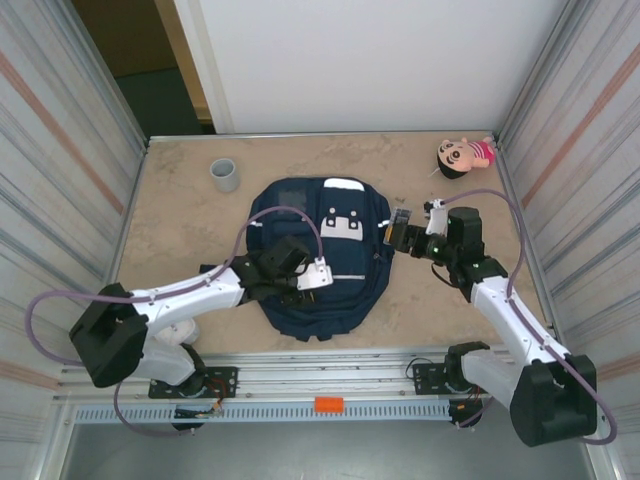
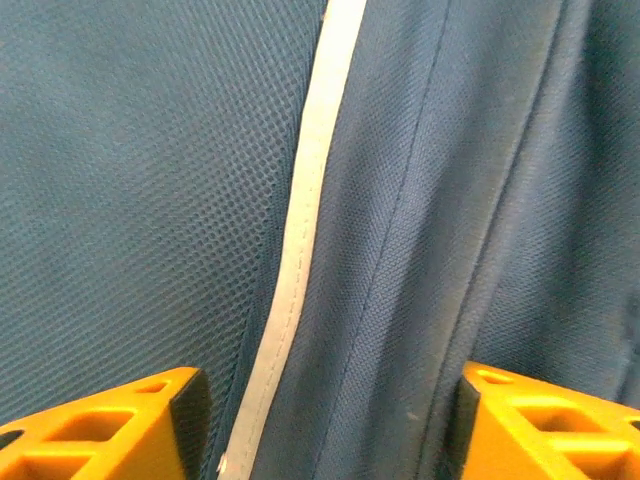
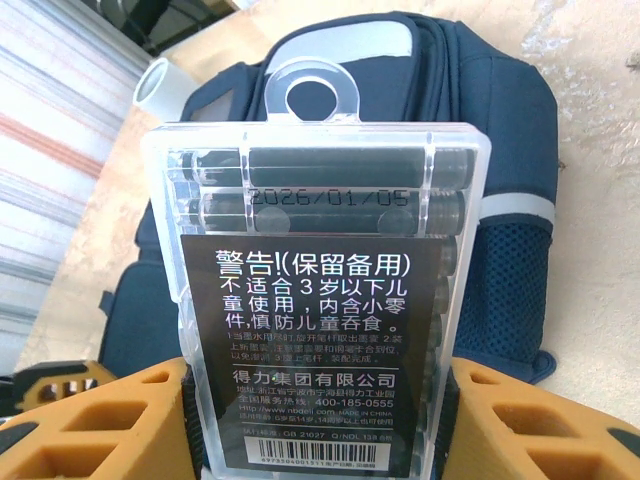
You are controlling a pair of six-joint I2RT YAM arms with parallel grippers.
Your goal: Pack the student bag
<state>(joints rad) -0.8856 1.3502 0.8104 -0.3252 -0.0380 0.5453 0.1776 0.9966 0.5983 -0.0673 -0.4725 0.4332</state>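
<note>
bag (image 1: 340, 290) needs opening by the left gripper (image 2: 330, 410), jaws apart over it; right gripper (image 3: 320, 400) holds the case (image 3: 315, 250) ready.

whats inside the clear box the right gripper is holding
Dark tubes lie in rows inside the clear box, plain to see near its top. A black printed label covers the lower part, hiding what is behind it.
</note>
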